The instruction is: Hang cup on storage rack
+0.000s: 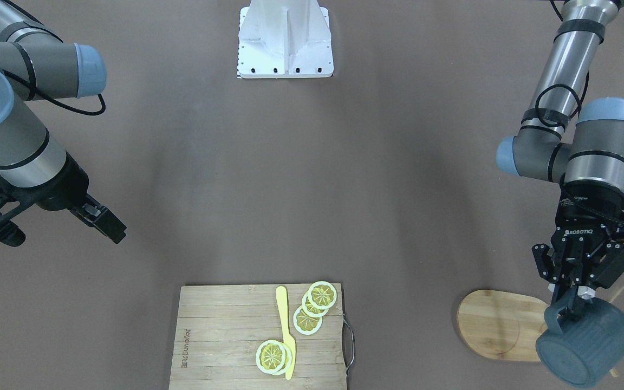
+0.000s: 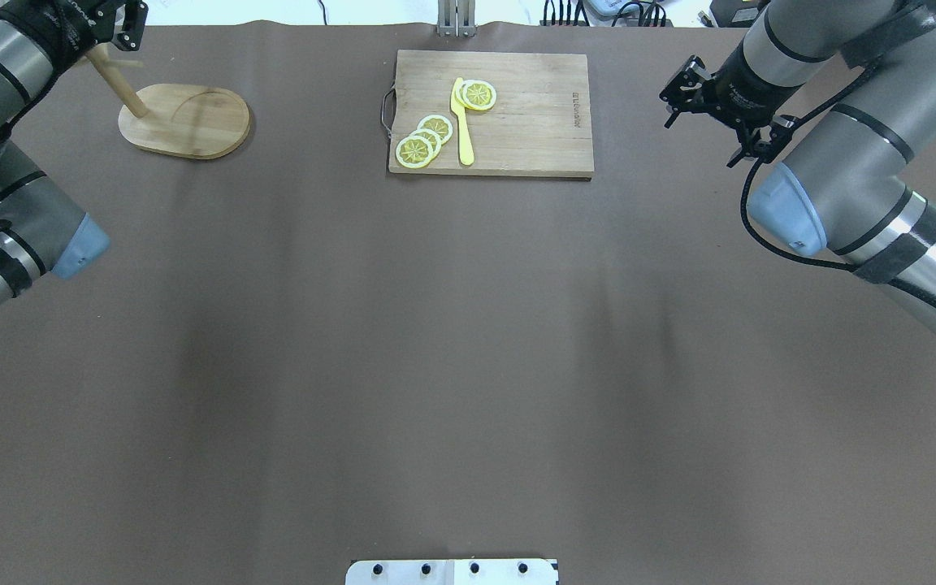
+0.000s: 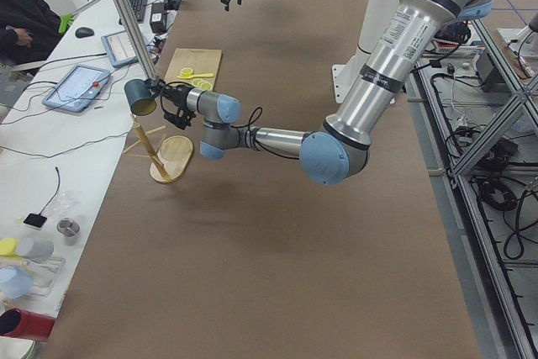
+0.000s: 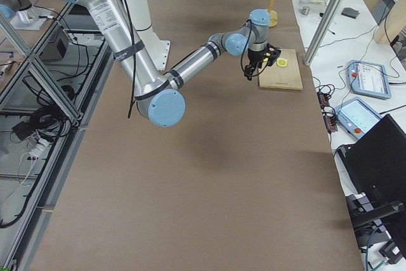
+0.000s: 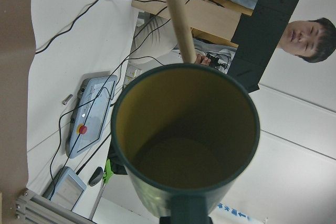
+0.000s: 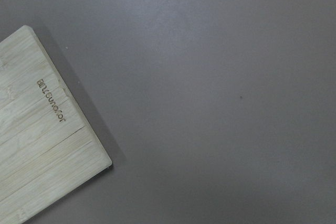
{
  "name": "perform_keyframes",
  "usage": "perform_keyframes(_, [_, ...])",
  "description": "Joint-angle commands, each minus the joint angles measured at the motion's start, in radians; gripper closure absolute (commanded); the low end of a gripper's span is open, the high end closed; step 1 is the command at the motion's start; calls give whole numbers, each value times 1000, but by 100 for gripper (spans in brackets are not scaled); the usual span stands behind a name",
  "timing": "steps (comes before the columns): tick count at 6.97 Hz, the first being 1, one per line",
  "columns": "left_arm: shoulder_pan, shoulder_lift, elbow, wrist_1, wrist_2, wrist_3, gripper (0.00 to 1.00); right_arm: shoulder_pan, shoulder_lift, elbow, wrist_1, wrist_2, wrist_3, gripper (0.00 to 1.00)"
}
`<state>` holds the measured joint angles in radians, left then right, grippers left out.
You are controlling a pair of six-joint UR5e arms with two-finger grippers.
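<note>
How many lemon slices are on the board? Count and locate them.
5. Three lemon slices overlap between the yellow knife and the cutting board's metal handle; two more overlap at the knife's other side. Others could hide beneath.

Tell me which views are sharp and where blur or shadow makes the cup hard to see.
Left wrist view: the cup fills the frame, rim fairly sharp, handle dark and blurred. Front-facing view: sharp and evenly lit, left pincer shut on the cup's handle. Overhead view: soft dark bands across the table; cup not visible.
</note>
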<state>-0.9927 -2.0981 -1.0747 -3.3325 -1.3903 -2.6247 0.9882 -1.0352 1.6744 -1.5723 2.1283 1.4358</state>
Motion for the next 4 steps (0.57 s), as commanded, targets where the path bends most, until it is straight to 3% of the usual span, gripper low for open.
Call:
perform_keyframes(1, [0,-26,27,2,10,2,100,0,-3,1,0,-2,0,0])
perform_keyframes(4, [-4,-39,41,13,14,0,100,0,-2,1,0,-2,0,0])
